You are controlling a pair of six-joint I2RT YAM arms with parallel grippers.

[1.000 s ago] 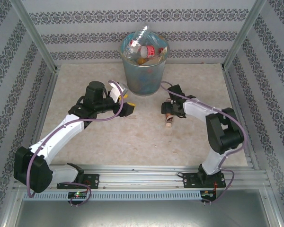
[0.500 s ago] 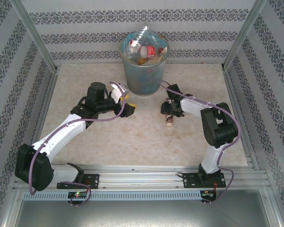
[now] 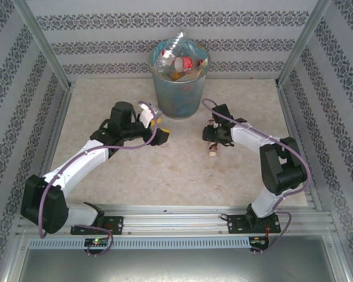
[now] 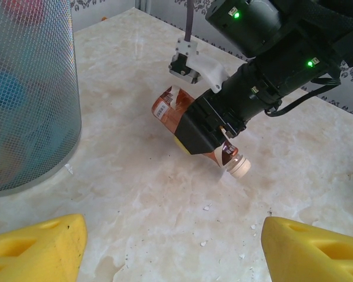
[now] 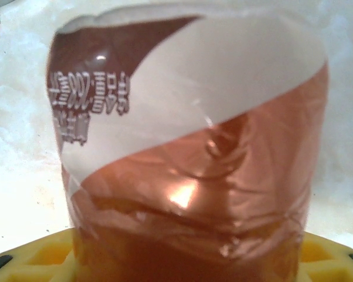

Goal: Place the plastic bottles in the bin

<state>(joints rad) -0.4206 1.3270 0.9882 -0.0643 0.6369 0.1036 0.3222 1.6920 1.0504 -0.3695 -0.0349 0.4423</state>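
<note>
Top external: bare worktop (image 3: pixel 165 170) between arms, bin (image 3: pixel 179 97) at far edge. Right tool (image 3: pixel 212 141) grasps brown-labelled bottle (image 4: pixel 166 107); left tool (image 3: pixel 160 126) released.

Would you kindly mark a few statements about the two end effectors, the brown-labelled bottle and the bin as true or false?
1. The right end effector is closed around the brown-labelled bottle. True.
2. The left end effector holds a bottle. False: its yellow fingers stand wide apart with nothing between them.
3. The bin holds several bottles. True.
4. The brown-labelled bottle has a blue cap. False: its cap is whitish.
5. The bin lies tipped on its side. False: it stands upright at the far edge of the table.
</note>
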